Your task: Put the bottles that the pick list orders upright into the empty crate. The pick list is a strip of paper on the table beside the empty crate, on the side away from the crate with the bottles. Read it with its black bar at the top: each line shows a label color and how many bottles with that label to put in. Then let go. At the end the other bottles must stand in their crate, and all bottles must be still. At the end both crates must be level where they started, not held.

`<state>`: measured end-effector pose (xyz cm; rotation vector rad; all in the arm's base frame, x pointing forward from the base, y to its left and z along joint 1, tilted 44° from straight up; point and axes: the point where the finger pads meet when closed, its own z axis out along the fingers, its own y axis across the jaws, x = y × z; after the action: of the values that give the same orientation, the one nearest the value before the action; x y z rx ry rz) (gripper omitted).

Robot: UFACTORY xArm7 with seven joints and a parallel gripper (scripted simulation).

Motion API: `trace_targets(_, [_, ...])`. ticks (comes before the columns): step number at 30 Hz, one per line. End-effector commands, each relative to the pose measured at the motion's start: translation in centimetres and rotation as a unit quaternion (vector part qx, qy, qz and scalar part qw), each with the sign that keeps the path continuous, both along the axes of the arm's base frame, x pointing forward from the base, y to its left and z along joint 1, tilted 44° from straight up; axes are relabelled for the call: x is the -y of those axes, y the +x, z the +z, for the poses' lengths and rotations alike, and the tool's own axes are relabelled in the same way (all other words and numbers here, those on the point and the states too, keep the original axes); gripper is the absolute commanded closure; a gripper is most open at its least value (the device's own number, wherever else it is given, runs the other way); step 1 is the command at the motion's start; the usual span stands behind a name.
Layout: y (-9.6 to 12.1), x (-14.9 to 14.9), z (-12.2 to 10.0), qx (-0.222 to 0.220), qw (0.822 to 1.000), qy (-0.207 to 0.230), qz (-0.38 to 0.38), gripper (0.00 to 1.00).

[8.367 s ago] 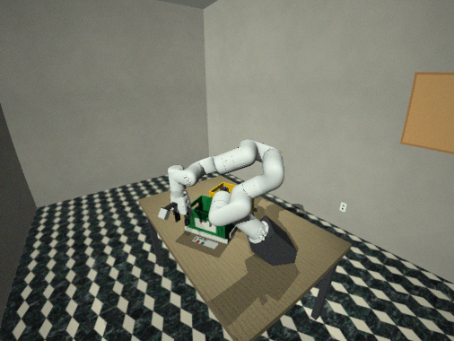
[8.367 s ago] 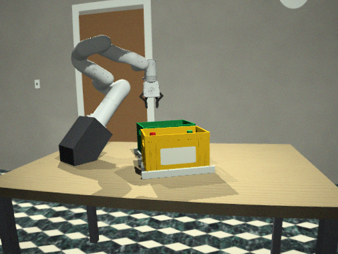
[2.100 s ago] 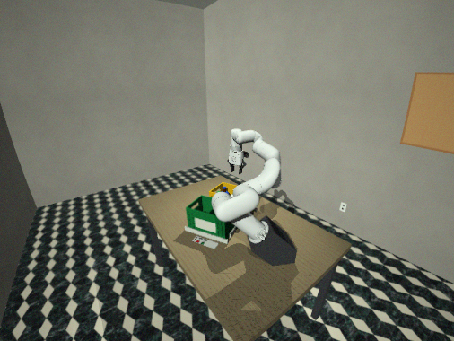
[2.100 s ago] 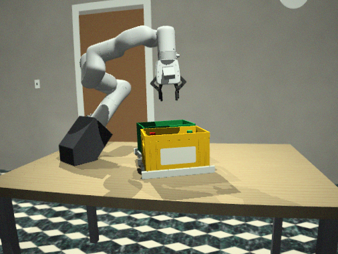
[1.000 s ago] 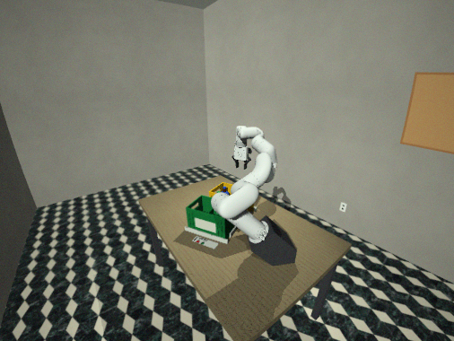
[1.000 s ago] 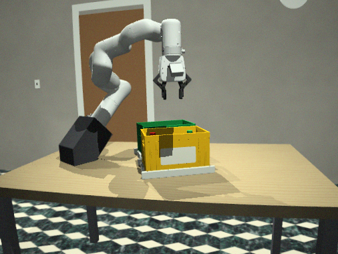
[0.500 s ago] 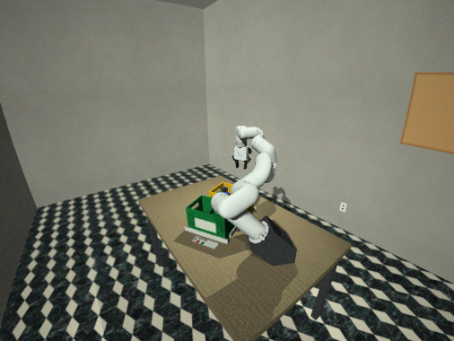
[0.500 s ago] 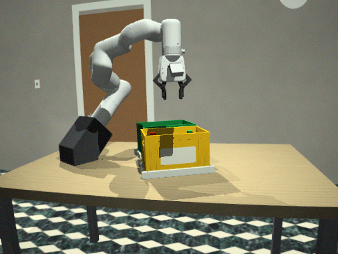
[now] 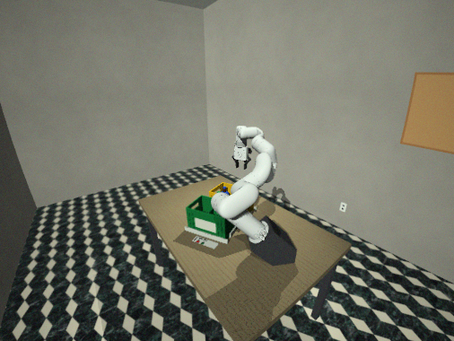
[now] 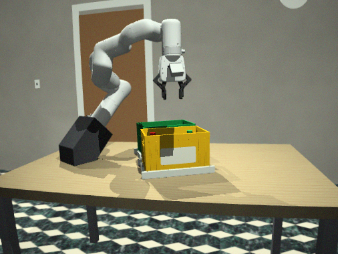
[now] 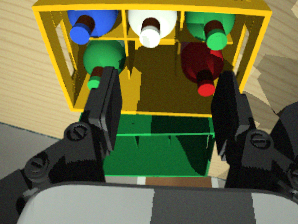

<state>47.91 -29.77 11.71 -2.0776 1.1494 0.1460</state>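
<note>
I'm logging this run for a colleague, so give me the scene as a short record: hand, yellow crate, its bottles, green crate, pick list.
hand: partly open, above the crates, holding nothing
yellow crate: level on the table
bottles in it: blue, white, red, two green
green crate: beside the yellow one; no bottle seen in its visible part
pick list: on the table by the green crate; too small to read

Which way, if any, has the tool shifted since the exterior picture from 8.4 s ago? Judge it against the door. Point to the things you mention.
Yes: the tool (image 9: 240,166) (image 10: 172,97) (image 11: 167,86) has moved right in the exterior view, from by the frame of the door (image 10: 133,83) to clear of it.
</note>
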Motion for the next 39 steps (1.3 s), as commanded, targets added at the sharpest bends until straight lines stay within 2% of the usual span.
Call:
trace_targets(1, [0.0,0.2,0.2,0.001,1.000,-0.001,-0.002,0.35])
trace_targets(11, [-0.3,-0.2,0.1,0.012,1.000,-0.005,0.010,0.35])
trace_targets(19, [-2.8,-3.2,-0.9,0.090,0.991,-0.034,0.096,0.35])
trace_targets(26, [-5.0,-5.8,-1.7,0.147,0.974,-0.055,0.162,0.35])
trace_targets(28, [-5.0,-5.8,-1.7,0.147,0.974,-0.055,0.162,0.35])
trace_targets(29, [-5.3,-6.2,-1.8,0.172,0.965,-0.064,0.188,0.35])
trace_targets(39, [-8.4,-9.9,-3.0,0.246,0.926,-0.092,0.269,0.35])
